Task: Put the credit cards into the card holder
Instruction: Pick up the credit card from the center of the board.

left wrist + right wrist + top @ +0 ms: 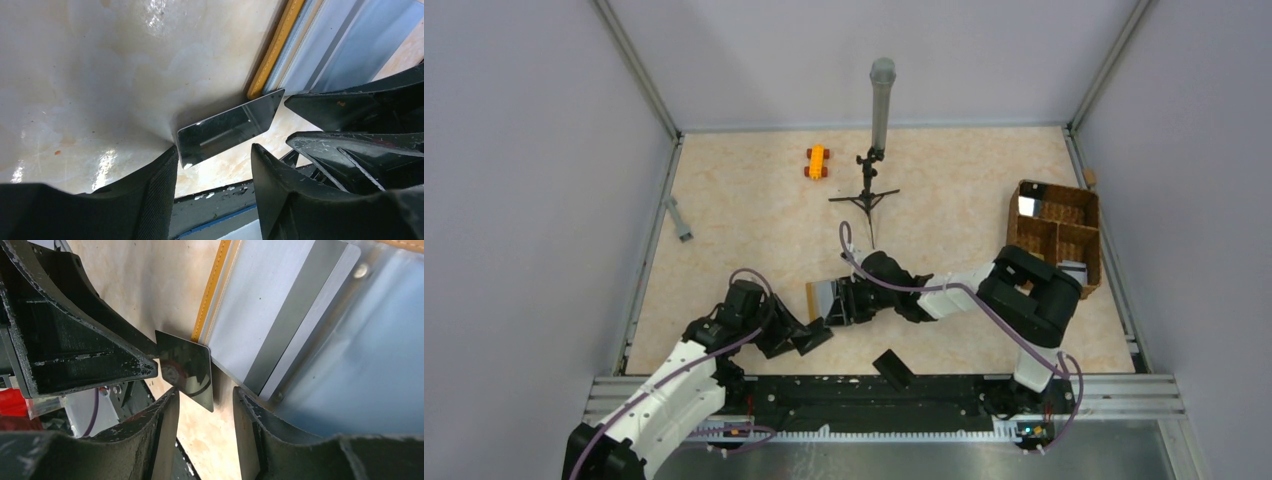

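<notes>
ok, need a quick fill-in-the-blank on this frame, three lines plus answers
1. The toy car is coloured ____.
2. The wicker basket sits on the robot's ____ side.
3. The dark glossy card has one corner against the edge of the ____.
Missing words: orange; right; card holder.

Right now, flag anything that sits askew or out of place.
One thing: the dark glossy card sits tilted, one corner up against the orange edge of the open card holder, not tucked into a pocket. Its low end lies between the spread fingers of the left gripper, which do not appear to clamp it.
</notes>
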Controlling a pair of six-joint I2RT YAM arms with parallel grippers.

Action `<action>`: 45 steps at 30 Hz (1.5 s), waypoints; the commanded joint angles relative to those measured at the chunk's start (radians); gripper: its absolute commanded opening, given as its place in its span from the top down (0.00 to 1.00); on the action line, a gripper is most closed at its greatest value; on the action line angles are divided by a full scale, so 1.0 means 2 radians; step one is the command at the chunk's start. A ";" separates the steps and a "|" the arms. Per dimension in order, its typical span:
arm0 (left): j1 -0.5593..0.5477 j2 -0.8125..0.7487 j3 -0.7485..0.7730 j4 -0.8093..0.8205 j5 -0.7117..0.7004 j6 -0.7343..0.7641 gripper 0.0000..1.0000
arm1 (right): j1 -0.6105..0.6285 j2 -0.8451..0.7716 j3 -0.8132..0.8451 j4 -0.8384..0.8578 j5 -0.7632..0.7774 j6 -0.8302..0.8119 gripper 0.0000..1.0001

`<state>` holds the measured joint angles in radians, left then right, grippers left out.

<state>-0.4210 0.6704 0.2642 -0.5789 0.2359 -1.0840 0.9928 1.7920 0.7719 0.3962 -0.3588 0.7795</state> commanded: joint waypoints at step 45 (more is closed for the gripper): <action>-0.004 0.031 0.152 0.181 0.266 0.262 0.12 | -0.101 -0.211 0.092 -0.277 -0.259 -0.226 1.00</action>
<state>-0.4252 0.6891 0.5205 -0.3656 0.4770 -0.6632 0.7918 1.4315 0.8845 0.0040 -0.6880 0.4694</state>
